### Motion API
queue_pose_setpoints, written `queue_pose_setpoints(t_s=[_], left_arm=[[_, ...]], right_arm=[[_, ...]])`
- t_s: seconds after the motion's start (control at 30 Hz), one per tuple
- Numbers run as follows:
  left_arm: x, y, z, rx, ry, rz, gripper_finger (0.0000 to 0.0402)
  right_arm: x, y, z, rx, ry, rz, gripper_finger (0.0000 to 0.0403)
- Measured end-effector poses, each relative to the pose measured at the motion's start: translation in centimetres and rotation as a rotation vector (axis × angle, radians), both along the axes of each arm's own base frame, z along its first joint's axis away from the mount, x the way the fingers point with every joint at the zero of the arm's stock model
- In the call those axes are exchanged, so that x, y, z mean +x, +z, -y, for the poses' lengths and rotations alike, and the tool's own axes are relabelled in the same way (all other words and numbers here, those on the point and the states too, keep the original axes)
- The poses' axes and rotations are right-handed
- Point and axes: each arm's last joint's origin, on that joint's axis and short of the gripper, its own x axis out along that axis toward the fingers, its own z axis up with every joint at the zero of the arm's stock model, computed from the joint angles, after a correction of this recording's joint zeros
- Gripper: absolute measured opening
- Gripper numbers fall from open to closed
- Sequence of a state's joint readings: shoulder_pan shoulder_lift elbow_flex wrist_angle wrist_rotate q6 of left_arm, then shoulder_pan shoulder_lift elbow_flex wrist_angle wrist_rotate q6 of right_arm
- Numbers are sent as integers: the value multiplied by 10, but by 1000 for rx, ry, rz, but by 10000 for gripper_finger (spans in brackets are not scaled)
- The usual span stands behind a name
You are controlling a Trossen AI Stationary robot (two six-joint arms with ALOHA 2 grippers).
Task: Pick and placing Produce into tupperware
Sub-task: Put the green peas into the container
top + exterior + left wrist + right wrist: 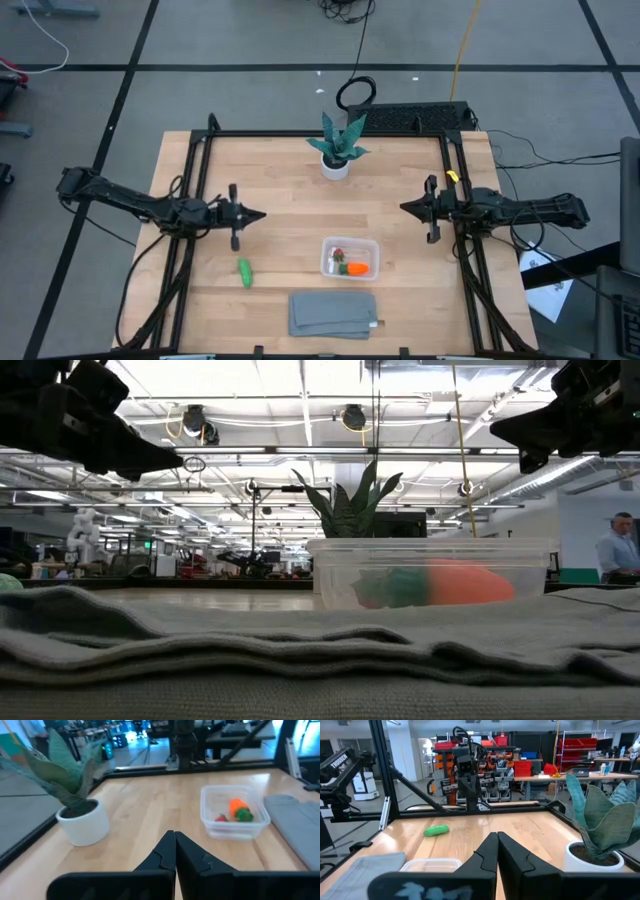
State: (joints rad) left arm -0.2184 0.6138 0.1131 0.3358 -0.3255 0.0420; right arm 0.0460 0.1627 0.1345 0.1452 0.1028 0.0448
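Left fingers [258, 215]: mine, clenched on nothing, hovering over the tabletop's [280, 180] left side.
Right fingers [405, 207]: clenched, empty, at the right.
Tupperware [350, 257]: holds the carrot [355, 267] and berry [339, 253].
Green piece [245, 272]: on the tabletop, left of the tupperware.

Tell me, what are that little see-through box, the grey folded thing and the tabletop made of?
The box looks like thin clear plastic, slightly frosted: the orange piece shows through its wall. The grey folded thing looks like soft matte cloth, with rounded folds and a woven look up close. The tabletop seems light wood in glued strips, butcher-block style, with a smooth satin finish; it could be laminate.
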Motion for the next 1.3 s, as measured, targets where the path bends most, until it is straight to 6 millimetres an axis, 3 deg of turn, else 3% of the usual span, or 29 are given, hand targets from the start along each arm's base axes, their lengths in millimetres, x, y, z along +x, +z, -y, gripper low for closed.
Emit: queue_pose_setpoints(t_s=[0.33,0.5,0.7,1.0,1.3], left_arm=[[0,0,3,60,-119,-7,23],[-1,0,13,155,-299,-42,13],[0,24,23,106,-328,-151,4],[0,57,31,-24,-271,-405,62],[11,47,41,-77,-275,-554,148]], right_arm=[[0,0,0,0,0,0,0],[1,-1,0,1,0,-9,0],[2,-2,0,16,1,-22,0],[4,-4,0,21,1,-43,0],[4,-4,0,21,1,-45,0]])
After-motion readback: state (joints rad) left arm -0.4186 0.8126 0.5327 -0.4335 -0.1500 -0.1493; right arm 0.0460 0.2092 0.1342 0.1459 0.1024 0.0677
